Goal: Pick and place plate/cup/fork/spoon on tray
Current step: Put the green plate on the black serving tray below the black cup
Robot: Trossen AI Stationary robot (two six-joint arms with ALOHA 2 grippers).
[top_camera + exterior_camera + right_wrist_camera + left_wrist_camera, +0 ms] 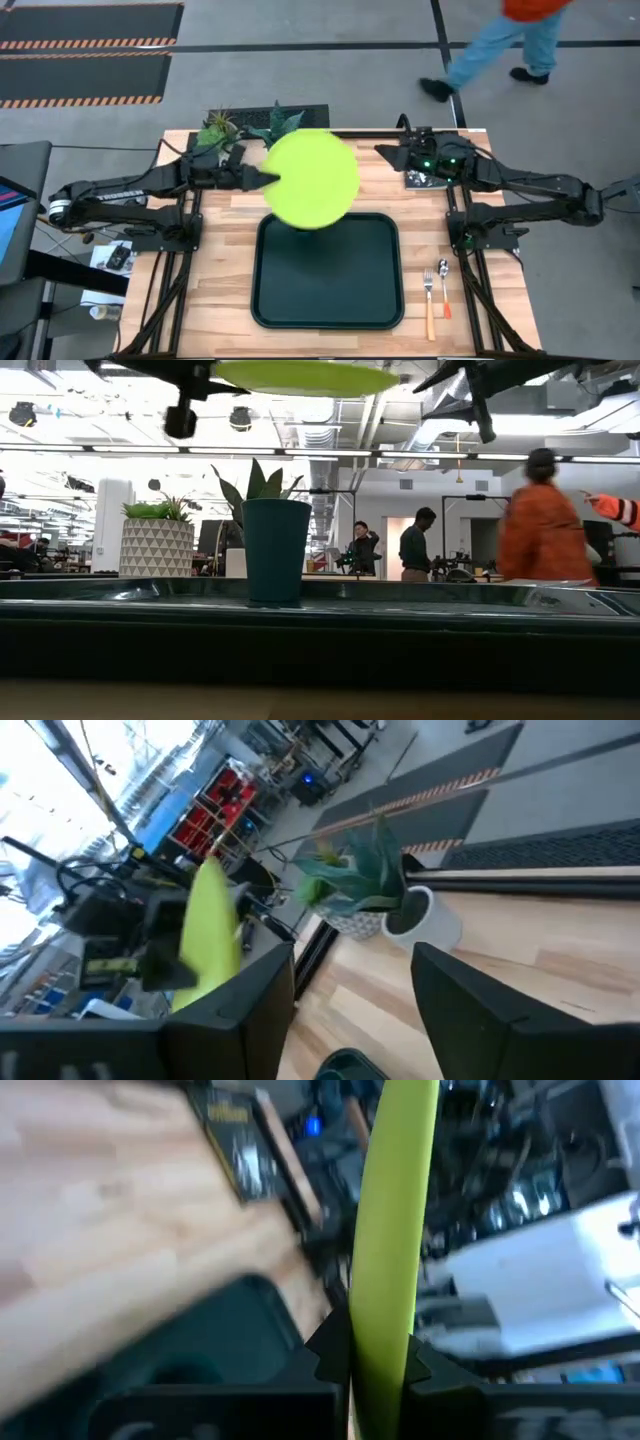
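Left gripper clamped on plate at its 9 o'clock edge, held aloft above tray at its 12 o'clock rim. Right gripper parked at 3 o'clock, fingers apart.

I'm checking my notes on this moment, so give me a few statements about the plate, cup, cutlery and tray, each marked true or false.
1. The left gripper grips the flat round lime-green plate by its edge, up in the air. True.
2. The small fork with an orange handle and the small spoon with a red-orange handle lie on the large dark green rectangular tray. False: they lie on the wooden table beside it.
3. The small dark teal-green cup stands upright. True.
4. The right gripper holds the cup. False: it is open and empty, beside the plate.
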